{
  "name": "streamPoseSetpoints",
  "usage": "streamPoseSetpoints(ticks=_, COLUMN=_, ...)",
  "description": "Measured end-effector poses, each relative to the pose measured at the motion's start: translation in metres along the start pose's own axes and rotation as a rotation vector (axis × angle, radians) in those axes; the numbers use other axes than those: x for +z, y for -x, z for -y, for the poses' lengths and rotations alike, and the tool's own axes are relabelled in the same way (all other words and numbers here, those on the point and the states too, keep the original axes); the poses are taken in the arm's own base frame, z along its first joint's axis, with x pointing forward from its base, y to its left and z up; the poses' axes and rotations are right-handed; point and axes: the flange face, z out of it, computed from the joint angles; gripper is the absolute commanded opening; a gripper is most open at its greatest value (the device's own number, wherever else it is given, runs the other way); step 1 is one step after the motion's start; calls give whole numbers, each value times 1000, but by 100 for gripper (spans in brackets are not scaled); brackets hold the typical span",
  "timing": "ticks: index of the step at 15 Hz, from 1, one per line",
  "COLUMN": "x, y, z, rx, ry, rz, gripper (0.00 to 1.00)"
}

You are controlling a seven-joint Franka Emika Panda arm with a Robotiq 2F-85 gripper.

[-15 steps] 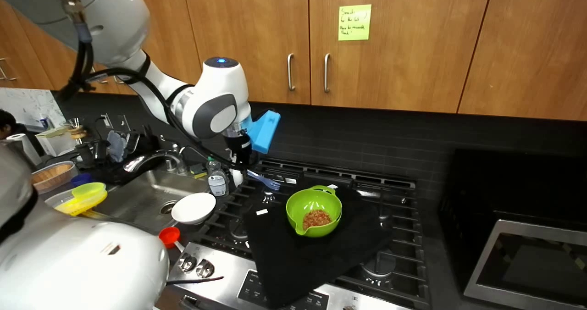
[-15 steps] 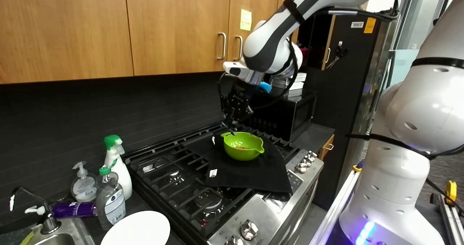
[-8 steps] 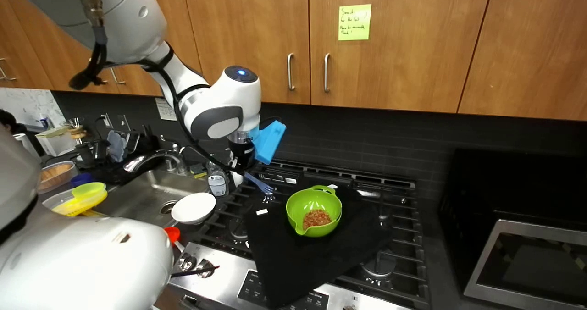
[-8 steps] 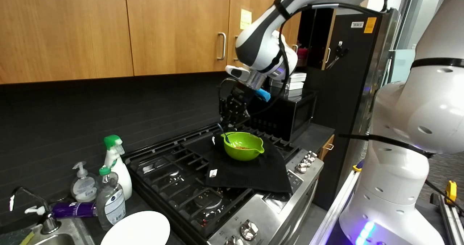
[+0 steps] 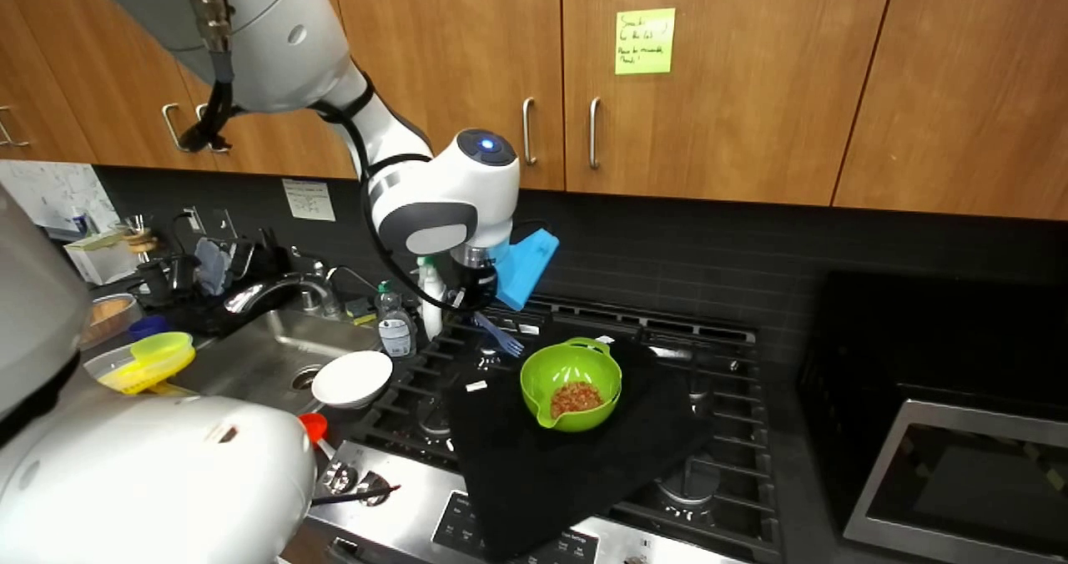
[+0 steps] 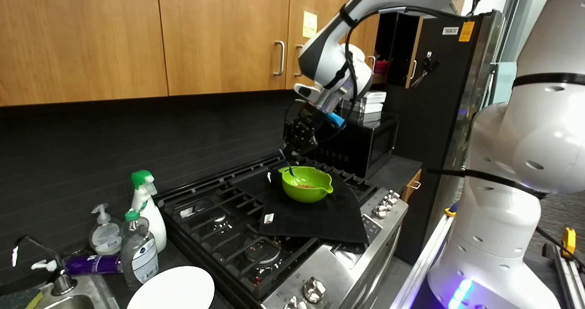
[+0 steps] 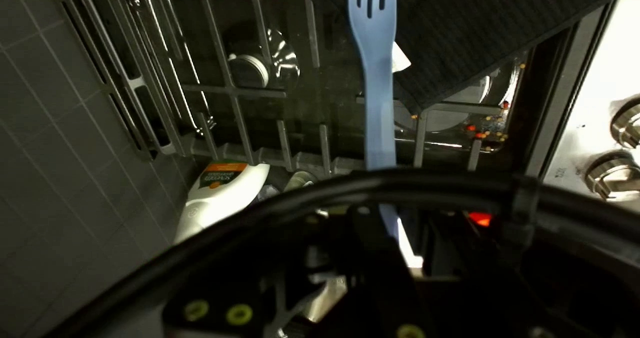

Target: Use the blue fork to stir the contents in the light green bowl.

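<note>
The light green bowl (image 5: 546, 368) (image 6: 304, 198) stands upright on a black cloth in both exterior views. A low heap of reddish-brown contents (image 5: 576, 399) (image 6: 305, 186) lies in its bottom. My dark gripper (image 6: 295, 147) is shut on the handle of the blue fork (image 7: 378, 78) (image 5: 501, 335) (image 6: 287, 162). The fork slants downward, tines first. In an exterior view the tines sit left of the bowl, apart from it; the other angle overlaps them with its rim. A black cable partly covers the fingers in the wrist view. The bowl is outside that view.
Beneath the bowl the black cloth (image 5: 584, 472) covers part of the stove grates (image 6: 219, 208). A white dish (image 5: 352, 378), a soap bottle (image 5: 396, 330) and a spray bottle (image 6: 151, 213) stand by the sink. The microwave (image 5: 959, 480) and upper cabinets (image 5: 450, 72) bound the space.
In an exterior view the arm and fork have shifted right, and the wrist has come down. The fork now points more steeply downward. Bowl and contents have stayed in place.
</note>
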Motion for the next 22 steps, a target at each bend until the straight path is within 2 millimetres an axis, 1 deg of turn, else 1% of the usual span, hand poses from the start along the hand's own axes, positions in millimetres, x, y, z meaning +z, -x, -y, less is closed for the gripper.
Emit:
streamPoseSetpoints(ticks=6, x=-1, y=9, z=-9, rx=45, ry=62, rz=-38, gripper=5)
streamPoseSetpoints(ticks=10, x=2, y=21, z=-12, rx=85, ry=100, rz=-56, gripper=5)
streamPoseSetpoints(ticks=12, x=-2, y=36, z=-12, rx=100, ry=110, rz=-42, gripper=5)
streamPoseSetpoints(ticks=17, x=-22, y=86, z=-6, rx=128, ry=144, rz=8, gripper=5)
streamPoseSetpoints(ticks=20, x=-28, y=101, z=-1, rx=142, ry=153, rz=22, gripper=5)
streamPoseSetpoints(ticks=22, x=-26, y=105, z=2, rx=147, ry=145, rz=23, gripper=5)
